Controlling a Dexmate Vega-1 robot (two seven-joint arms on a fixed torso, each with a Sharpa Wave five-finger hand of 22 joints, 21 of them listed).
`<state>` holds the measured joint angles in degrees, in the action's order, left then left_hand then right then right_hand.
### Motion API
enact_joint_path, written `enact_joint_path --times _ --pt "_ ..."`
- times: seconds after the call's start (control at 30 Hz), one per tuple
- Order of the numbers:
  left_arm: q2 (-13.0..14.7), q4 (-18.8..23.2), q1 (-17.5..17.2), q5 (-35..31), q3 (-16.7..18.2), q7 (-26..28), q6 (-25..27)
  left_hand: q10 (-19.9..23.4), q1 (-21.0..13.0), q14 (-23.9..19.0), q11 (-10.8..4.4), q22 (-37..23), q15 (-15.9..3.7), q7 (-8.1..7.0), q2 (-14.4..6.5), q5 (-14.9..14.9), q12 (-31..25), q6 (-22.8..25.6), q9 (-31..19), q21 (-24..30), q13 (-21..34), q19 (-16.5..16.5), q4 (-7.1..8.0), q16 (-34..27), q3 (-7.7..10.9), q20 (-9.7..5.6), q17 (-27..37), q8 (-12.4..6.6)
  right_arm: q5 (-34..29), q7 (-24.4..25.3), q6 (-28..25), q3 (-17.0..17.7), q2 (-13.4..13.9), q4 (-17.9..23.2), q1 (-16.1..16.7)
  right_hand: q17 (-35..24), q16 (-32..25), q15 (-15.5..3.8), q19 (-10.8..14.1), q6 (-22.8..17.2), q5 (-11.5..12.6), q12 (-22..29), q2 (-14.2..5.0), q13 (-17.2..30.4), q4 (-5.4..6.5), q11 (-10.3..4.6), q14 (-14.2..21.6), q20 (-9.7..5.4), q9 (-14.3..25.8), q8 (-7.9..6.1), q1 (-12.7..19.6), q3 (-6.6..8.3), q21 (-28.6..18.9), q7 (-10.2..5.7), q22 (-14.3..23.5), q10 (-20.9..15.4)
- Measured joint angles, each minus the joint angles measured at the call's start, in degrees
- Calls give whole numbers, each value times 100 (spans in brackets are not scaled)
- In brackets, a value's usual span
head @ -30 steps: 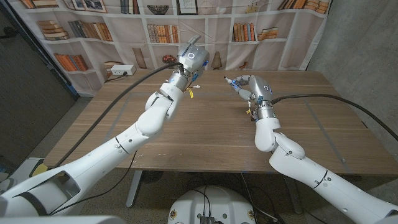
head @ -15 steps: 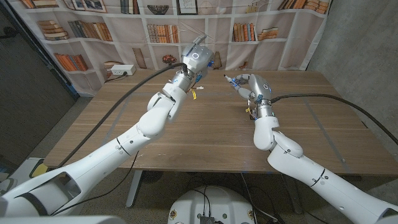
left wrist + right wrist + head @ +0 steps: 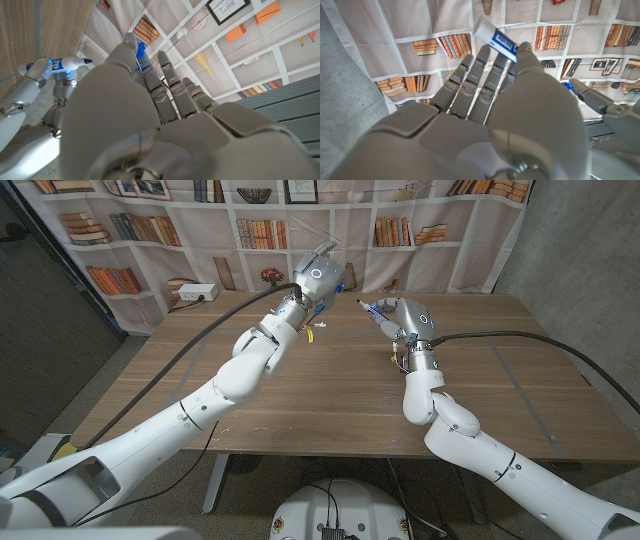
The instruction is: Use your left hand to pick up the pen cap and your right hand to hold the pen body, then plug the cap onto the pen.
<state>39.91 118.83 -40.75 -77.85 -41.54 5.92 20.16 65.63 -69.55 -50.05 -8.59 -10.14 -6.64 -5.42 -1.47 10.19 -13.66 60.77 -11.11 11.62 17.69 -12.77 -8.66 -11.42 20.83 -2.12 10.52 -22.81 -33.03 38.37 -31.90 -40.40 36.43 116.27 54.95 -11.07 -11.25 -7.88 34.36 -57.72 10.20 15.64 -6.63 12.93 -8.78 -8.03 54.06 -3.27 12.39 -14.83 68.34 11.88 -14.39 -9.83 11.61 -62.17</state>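
Observation:
Both hands hang above the far middle of the wooden table (image 3: pixel 330 395). My left hand (image 3: pixel 318 278) pinches the small blue pen cap (image 3: pixel 345 281) at its fingertips; the cap (image 3: pixel 141 49) also shows blue past the fingers in the left wrist view. My right hand (image 3: pixel 406 316) grips the white pen body (image 3: pixel 372 310), whose dark tip points toward the left hand. The pen body (image 3: pixel 495 38) has a blue label and sticks out beyond the right fingers. From the left wrist, the pen (image 3: pixel 70 63) and right hand (image 3: pixel 36 71) face the cap across a small gap.
A white power strip (image 3: pixel 195 293) lies at the table's far left corner. Thick black cables run along both arms. A bookshelf-printed backdrop (image 3: pixel 440 230) hangs behind the table, and a grey wall stands on the right.
My left hand has moved right toward the pen, carrying the cap. My right hand has shifted slightly left and up with the pen. The gap between cap and tip is smaller.

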Motion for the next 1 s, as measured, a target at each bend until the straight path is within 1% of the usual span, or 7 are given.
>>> enact_joint_path --times 0.03,0.1,0.13,0.37,0.47,0.6,1.0 --pt "26 2 20 -10 -6 0 -5 0 0 0 0 0 0 0 0 0 1 0 0 0 1 0 -2 0 2 0 0 0 -196 28 -98 -27 -2 -6 -6 0 0 0 0 0 0 0 0 0 0 0 0 0 0 0 0 0 0 0 0 0" --pt "37 2 29 -92 -13 1 -29 0 0 0 0 0 0 0 0 0 3 0 0 0 2 0 -17 0 16 0 0 0 -196 28 -98 -53 -2 -10 -10 0 0 0 0 0 0 -3 0 0 0 0 0 0 0 1 0 0 0 0 0 0" --pt "58 2 48 -157 -36 9 -43 0 0 0 0 0 0 0 0 0 17 0 1 0 3 0 -16 0 16 0 0 1 -322 29 -168 -79 -2 -11 -14 0 0 8 0 0 0 -12 0 0 0 -1 11 0 1 1 0 0 0 0 0 0" --pt "69 -15 73 -500 -65 89 -73 -1 1 0 -1 0 0 0 -1 -1 38 0 3 0 17 0 -16 0 16 0 0 1 -417 29 -233 -146 -3 -9 -14 0 0 8 0 0 -1 7 1 0 0 12 11 0 1 2 1 0 0 -1 0 -13" --pt "73 -85 109 -656 -150 111 -79 -1 1 0 -1 0 0 0 -1 -2 43 0 4 0 20 0 -33 0 34 0 0 2 -565 -12 -340 -148 -7 7 -3 1 0 8 0 0 -1 7 2 0 1 20 11 0 1 4 1 0 0 -1 0 -21" --pt "74 -107 110 -840 -174 148 -80 -1 9 0 -2 0 0 0 -8 -3 50 0 7 0 21 0 -33 0 33 0 22 -2 -566 -45 -357 -137 -20 47 29 1 0 9 0 0 -2 7 2 0 1 20 11 0 1 9 2 -1 0 -1 0 -21" --pt "32 -211 18 -1241 -229 385 39 -3 9 0 -3 0 0 0 -8 -6 39 0 3 0 21 0 -32 -1 33 -1 30 -12 -202 -206 -372 30 -130 136 72 1 0 -1 0 0 -8 6 3 0 1 20 61 0 -2 34 3 -1 0 -1 -1 -20"
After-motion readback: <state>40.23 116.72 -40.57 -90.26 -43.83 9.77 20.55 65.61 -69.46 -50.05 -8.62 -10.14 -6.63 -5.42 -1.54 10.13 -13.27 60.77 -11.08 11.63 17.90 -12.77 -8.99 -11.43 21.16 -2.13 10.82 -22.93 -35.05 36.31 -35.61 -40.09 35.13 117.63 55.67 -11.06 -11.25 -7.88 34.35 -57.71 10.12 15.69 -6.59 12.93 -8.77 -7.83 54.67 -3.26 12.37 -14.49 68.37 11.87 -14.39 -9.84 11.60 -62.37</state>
